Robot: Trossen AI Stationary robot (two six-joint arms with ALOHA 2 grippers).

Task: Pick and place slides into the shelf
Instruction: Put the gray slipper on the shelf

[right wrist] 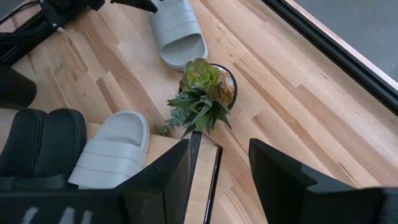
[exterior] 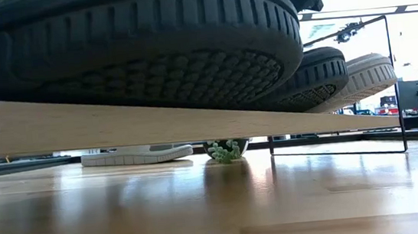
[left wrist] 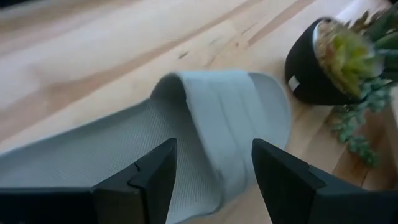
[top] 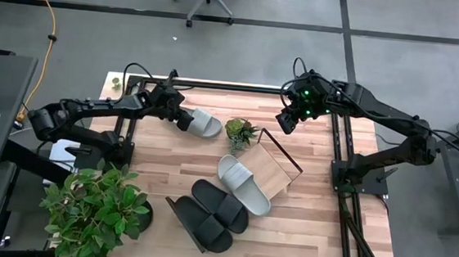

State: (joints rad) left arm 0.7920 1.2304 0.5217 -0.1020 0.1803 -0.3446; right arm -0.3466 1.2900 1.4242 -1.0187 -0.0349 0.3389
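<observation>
Two matte black ridged-sole slides [exterior: 134, 55] fill the low view's foreground on the light-wood plank shelf [exterior: 156, 123], beside one light grey slide [top: 243, 181]; no legible writing shows. At upper centre of the high view, the left gripper [top: 183, 118], jaws released, straddles the second light grey slide [top: 205, 123] lying on the tabletop near a small potted succulent [top: 240, 131]. The right gripper [top: 286, 121] hangs spread and empty at upper right.

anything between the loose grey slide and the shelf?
Yes: the small potted succulent sits between the loose grey slide and the shelf end, clearest in the high view; the right wrist view agrees.
</observation>
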